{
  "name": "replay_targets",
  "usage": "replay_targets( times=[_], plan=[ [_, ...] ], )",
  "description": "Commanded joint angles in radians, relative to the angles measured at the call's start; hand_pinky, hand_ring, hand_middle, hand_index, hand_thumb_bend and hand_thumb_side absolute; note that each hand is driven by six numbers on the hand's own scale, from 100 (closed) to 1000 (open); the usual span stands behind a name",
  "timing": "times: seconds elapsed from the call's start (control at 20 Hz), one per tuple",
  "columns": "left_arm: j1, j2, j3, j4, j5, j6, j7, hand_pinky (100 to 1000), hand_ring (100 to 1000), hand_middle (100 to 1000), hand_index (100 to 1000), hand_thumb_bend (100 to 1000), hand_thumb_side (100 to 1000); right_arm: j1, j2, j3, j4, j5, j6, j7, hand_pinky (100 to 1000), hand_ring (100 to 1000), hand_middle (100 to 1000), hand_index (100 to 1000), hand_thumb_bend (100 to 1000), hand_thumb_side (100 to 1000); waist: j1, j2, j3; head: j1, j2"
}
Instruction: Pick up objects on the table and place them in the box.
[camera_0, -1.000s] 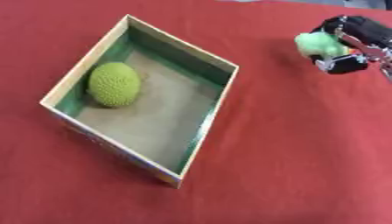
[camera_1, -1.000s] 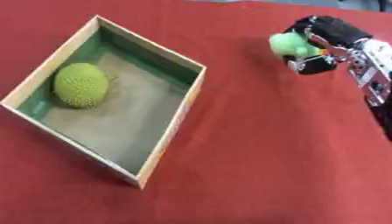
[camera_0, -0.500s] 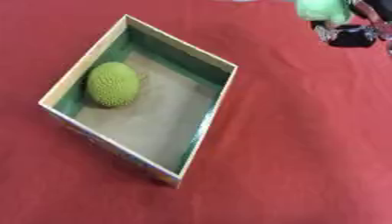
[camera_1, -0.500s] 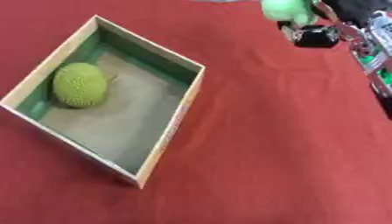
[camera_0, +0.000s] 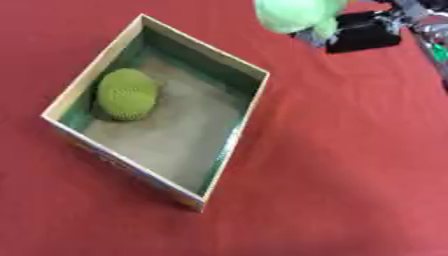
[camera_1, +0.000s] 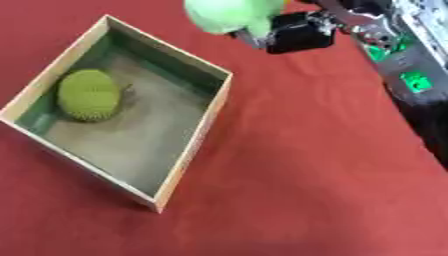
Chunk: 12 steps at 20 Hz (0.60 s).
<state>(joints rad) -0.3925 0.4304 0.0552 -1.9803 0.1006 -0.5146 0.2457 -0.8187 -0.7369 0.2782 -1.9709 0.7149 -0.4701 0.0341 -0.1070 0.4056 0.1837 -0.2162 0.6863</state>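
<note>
Your pale green object (camera_1: 229, 14) is up off the table, clamped in the right hand (camera_1: 297, 31) near the far edge, just beyond the box's (camera_0: 249, 107) right corner and not yet over its opening. One bumpy green ball (camera_0: 127, 93) already lies inside, against the left wall. You have this drop left to make. The left hand is out of view.

You are at a test bench, most likely a lab: a table spread with plain red cloth (camera_0: 350, 175) fills both views, with nothing homely on it. On the left stands one open box (camera_0: 238, 132), green inside. At the far right, your robot arm (camera_1: 407, 60) shows bare wiring and green parts.
</note>
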Motion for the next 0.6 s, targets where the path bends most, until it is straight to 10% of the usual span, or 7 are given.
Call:
replay_targets(
  times=[0.05, 0.2, 0.6],
  plan=[
    [0.004, 0.034, 0.031, -0.020, -0.020, -0.010, 0.033, 837, 797, 708, 869, 139, 680, -0.036, 0.068, 0.030, -0.026, -0.002, -0.016, 0.074, 676, 657, 481, 674, 258, 154, 0.011, -0.038, 0.002, -0.010, 0.002],
    [0.021, 0.049, 0.045, -0.020, -0.045, -0.023, 0.057, 836, 797, 708, 869, 140, 670, -0.049, 0.138, 0.063, 0.021, 0.037, -0.032, 0.124, 678, 663, 478, 673, 100, 221, 0.012, -0.037, 0.007, -0.016, -0.001],
    [0.052, 0.067, 0.042, -0.020, -0.085, -0.036, 0.077, 837, 797, 708, 869, 125, 680, -0.080, 0.284, 0.140, 0.231, 0.187, -0.124, 0.110, 685, 679, 489, 675, 100, 232, 0.012, -0.031, 0.017, -0.027, 0.000]
  ],
)
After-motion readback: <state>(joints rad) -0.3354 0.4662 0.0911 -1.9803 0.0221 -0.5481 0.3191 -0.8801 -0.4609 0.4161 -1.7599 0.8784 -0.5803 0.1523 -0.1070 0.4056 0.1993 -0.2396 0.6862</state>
